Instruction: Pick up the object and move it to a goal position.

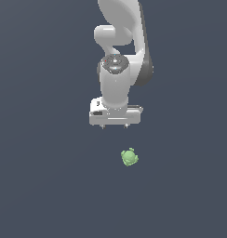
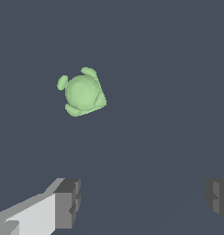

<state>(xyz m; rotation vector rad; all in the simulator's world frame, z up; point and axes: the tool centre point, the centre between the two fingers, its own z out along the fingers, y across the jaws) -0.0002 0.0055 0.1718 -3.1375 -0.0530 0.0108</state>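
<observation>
Gripper (image 1: 114, 126) released, jaws wide apart, nothing between them; only the fingertip stubs show under the white hand in the exterior view. Wrist view: one finger (image 2: 67, 203) seen in part, the other cut off at the frame edge. Object (image 1: 129, 157), green and knobbed, lies on the dark floor (image 1: 45, 186), apart from the gripper, toward the exterior view's bottom. Arm (image 1: 120, 42) top cropped

one light-green knobby object (image 1: 129, 157), one white pincer (image 1: 115, 126)
</observation>
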